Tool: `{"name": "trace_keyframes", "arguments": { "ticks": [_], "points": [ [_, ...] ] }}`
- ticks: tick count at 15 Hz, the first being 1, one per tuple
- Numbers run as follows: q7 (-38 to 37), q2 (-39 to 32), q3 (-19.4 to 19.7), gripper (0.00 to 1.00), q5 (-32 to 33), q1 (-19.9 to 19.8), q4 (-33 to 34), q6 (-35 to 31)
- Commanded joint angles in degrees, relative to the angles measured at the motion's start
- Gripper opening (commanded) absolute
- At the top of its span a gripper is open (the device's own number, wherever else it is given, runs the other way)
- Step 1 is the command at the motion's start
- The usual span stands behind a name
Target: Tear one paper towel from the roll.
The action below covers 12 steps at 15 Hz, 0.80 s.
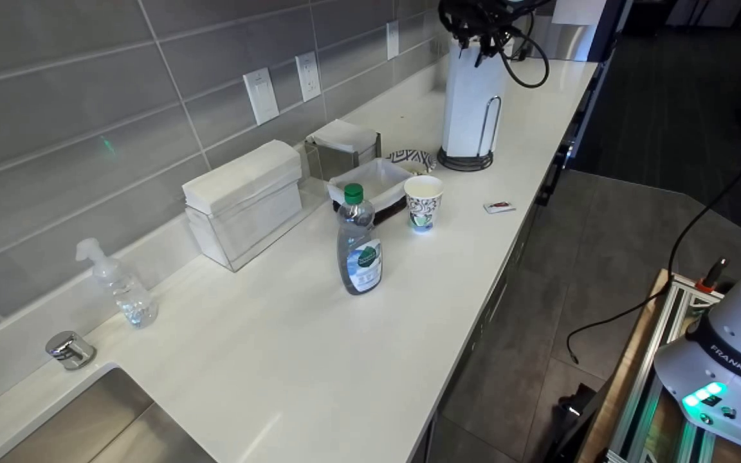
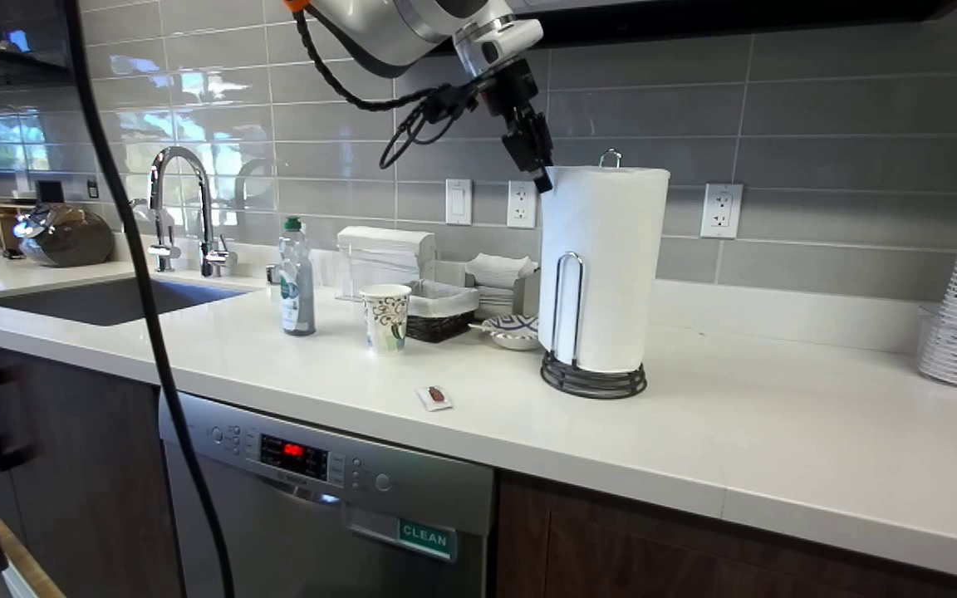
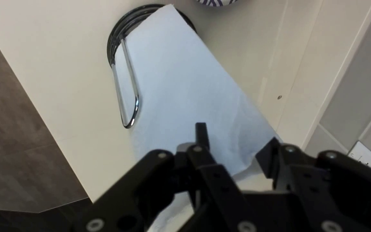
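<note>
You are poising the gripper [image 3: 235, 141], jaws parted, at the top edge of the roll [image 2: 611, 274] — presumably to pinch the paper towel [image 3: 217, 103] hanging untorn down its side — while a wire loop [image 3: 130, 69] is standing alongside, likely curbing unwinding.

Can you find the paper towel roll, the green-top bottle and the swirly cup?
Paper towel roll [image 2: 611, 270], in an exterior view: its white side.
Green-top bottle [image 1: 359, 242], in an exterior view: middle of its body.
Swirly cup [image 1: 423, 206], in an exterior view: its patterned side.
</note>
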<state>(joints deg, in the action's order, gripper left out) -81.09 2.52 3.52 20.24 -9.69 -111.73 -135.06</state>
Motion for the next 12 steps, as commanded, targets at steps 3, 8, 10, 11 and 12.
{"name": "trace_keyframes", "arguments": {
  "ticks": [3,8,10,11,12],
  "points": [
    [0.7,1.3,0.8,0.0,-1.4,0.9,-0.8,1.9],
    [0.3,2.6,0.7,0.0,-2.6,1.0,-0.8,9.8],
    [-0.3,3.0,0.7,0.0,-2.3,0.8,-0.9,12.0],
    [-0.9,3.3,0.8,0.0,-1.9,0.6,-0.9,12.6],
    [-1.7,3.6,0.9,0.0,-1.4,0.4,-1.1,12.8]
  ]
}}
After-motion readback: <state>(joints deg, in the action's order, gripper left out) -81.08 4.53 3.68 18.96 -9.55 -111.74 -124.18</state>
